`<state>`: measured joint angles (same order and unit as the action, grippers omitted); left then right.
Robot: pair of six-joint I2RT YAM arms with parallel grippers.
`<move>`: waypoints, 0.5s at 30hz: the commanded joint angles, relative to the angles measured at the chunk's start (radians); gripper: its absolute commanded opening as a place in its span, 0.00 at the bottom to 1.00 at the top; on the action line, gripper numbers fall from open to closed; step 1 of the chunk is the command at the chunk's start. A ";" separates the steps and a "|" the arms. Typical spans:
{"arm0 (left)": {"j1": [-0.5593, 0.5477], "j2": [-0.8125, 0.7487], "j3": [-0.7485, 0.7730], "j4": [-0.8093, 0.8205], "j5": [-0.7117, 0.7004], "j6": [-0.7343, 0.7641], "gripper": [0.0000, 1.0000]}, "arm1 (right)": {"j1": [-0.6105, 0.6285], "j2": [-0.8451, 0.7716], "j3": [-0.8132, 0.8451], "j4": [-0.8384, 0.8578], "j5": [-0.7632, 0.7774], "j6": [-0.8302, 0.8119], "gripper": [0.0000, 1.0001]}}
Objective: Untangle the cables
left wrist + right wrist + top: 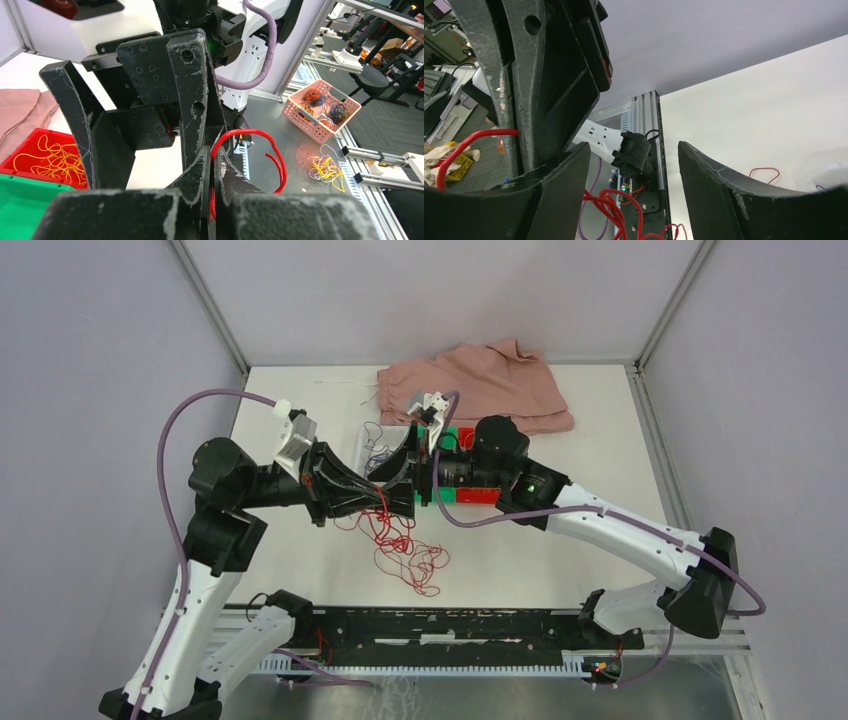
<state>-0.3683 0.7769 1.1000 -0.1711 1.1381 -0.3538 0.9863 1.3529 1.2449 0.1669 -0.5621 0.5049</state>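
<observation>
My left gripper (392, 502) (212, 156) is shut on the red cable (252, 135), which loops out past the closed fingertips. In the top view the red cable (408, 552) hangs from it into a loose tangle on the table. My right gripper (413, 472) (634, 145) faces the left one tip to tip, open, with red cable (620, 210) strands low in the gap and touching neither finger. The dark purple-blue cable (376, 445) lies in thin loops behind both grippers. A yellow cable (50, 157) lies coiled in the red bin (30, 137).
Red and green bins (478, 496) sit under the right arm. A pink cloth (490, 385) with a white drawstring (350, 385) lies at the back. A black rail (440, 625) runs along the near edge. A pink basket (320, 110) of cords stands off the table.
</observation>
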 commanded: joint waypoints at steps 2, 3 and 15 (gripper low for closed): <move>0.002 0.008 0.049 0.043 -0.007 -0.040 0.03 | 0.021 0.017 0.027 0.134 -0.016 0.051 0.71; 0.002 0.008 0.052 0.041 -0.008 -0.038 0.03 | 0.022 0.018 0.015 0.150 -0.016 0.063 0.70; 0.002 0.003 0.083 0.010 -0.016 -0.020 0.03 | 0.008 -0.218 -0.103 0.031 0.076 0.040 0.74</move>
<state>-0.3679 0.7811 1.1427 -0.1768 1.1351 -0.3546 0.9939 1.1927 1.1351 0.1600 -0.4942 0.5343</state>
